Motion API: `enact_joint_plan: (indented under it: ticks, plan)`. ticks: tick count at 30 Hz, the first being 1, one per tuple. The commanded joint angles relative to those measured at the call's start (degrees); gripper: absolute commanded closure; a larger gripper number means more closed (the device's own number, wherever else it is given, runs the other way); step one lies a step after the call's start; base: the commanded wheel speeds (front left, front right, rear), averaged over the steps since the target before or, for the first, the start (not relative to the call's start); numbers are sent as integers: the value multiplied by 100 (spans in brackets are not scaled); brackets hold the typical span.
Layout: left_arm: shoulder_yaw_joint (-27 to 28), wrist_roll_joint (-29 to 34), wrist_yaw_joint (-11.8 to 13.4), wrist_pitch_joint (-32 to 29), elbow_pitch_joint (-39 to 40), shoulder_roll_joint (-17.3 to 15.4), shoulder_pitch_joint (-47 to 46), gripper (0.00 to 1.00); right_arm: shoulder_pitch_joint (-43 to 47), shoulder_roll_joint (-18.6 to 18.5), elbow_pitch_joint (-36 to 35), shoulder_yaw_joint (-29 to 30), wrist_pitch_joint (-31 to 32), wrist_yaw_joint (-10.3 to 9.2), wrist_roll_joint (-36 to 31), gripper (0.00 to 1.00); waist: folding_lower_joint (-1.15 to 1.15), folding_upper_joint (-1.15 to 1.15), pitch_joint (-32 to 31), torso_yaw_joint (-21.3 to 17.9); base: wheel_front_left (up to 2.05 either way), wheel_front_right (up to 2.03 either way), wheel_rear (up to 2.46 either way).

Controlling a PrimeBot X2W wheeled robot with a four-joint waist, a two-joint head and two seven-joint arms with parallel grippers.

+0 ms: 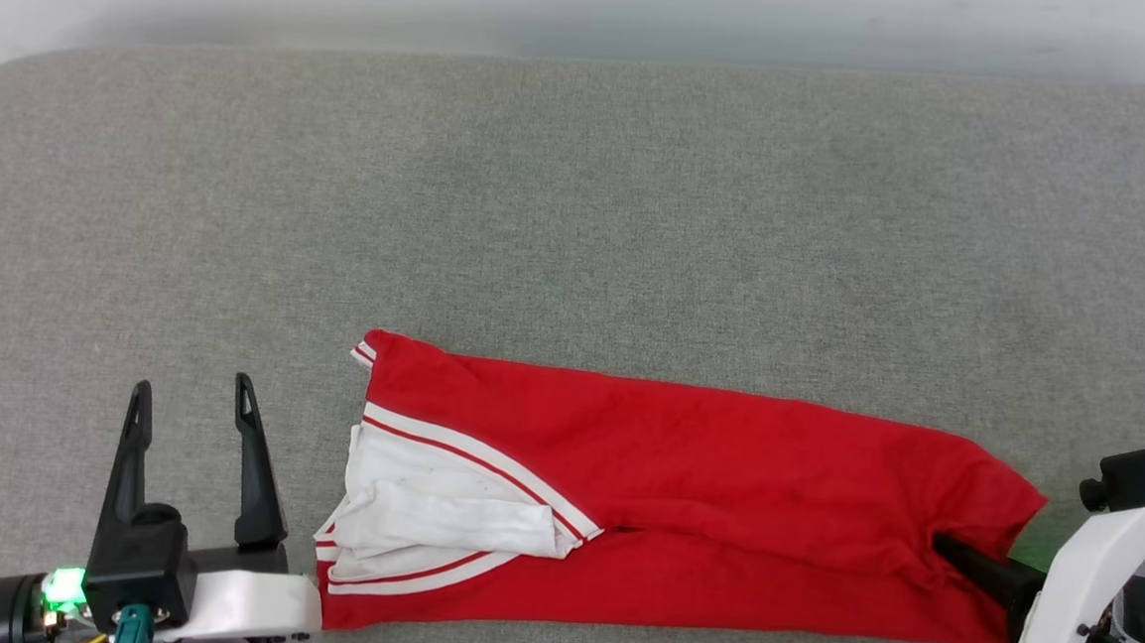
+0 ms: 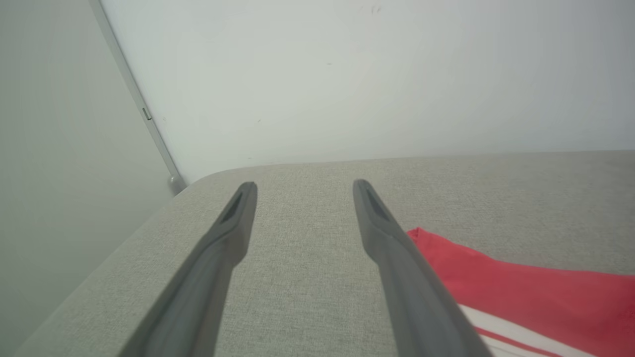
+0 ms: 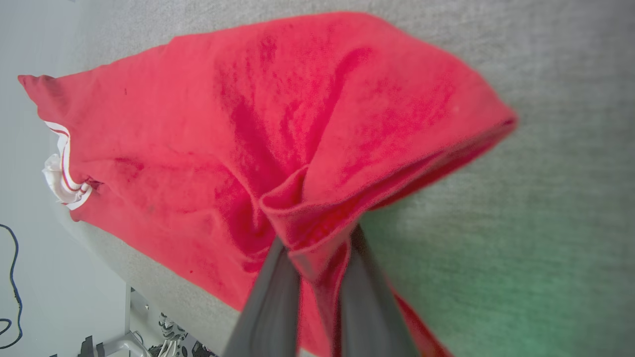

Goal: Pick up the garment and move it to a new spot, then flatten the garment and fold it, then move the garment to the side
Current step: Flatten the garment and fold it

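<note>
- Stretched along the front of the table (image 1: 579, 213) as a long folded band: garment (image 1: 722, 470), white sleeve lying on top at its left end.
- Pinching a bunched fold at the garment's right end with the right end effector (image 3: 317, 248), fingers drawn nearly together on the cloth.
- Holding nothing in the left end effector (image 1: 193, 386), fingers spread wide, just beside the sleeve end and seemingly clear of the cloth.
- Possibly gripping only a small ruck rather than every layer. Hard to tell, with the fingertips buried in red cloth. Could slip free under a firm pull.
- Pulling from this one end alone risks dragging the whole band over the rough fabric top and rucking it out of its fold, with nothing pinning the left end.
- Lifting high may let the loose sleeve flop open and the layers peel apart.
- Dragging toward the robot could spill the lower layer over the table's front edge, given how close it lies.
- Swinging leftward risks snagging on the idle left end effector beside the sleeve.
</note>
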State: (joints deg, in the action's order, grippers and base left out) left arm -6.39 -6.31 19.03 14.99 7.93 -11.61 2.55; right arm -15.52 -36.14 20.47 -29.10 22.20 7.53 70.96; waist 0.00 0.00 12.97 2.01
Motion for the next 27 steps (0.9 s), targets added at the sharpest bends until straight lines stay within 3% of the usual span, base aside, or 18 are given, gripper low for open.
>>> enact_joint_plan:
  ticks: [1, 14, 16, 17, 22, 27]
  plan:
    - [35, 43, -28, 26, 17, 39, 83, 0, 10, 20, 52, -59, 7, -8, -46, 100, 0, 0, -28, -12, 0, 0, 0]
    - [330, 468, -324, 26, 85, 375, 446, 0, -47, -1157, 184, 355, 385, -6, -219, 100, 0, 0, -320, -104, 0, 0, 0]
    - [349, 475, -348, 26, 76, 397, 491, 0, -23, -1234, 101, 364, 569, -6, -194, 100, 0, 0, -352, -113, 0, 0, 0]
    - [387, 515, -396, 26, 81, 439, 531, 0, -6, -1279, -417, 406, 814, -5, -163, 100, 0, 0, -399, -113, 0, 0, 0]
    - [423, 520, -456, 26, 61, 485, 566, 0, -127, -1068, -1434, 399, 1097, -5, -217, 100, 0, 0, -433, -117, 0, 0, 0]
    - [421, 540, -524, 26, 48, 532, 532, 0, -530, -556, -2102, 139, 1585, -5, -580, 100, 0, 0, -379, -112, 0, 0, 0]
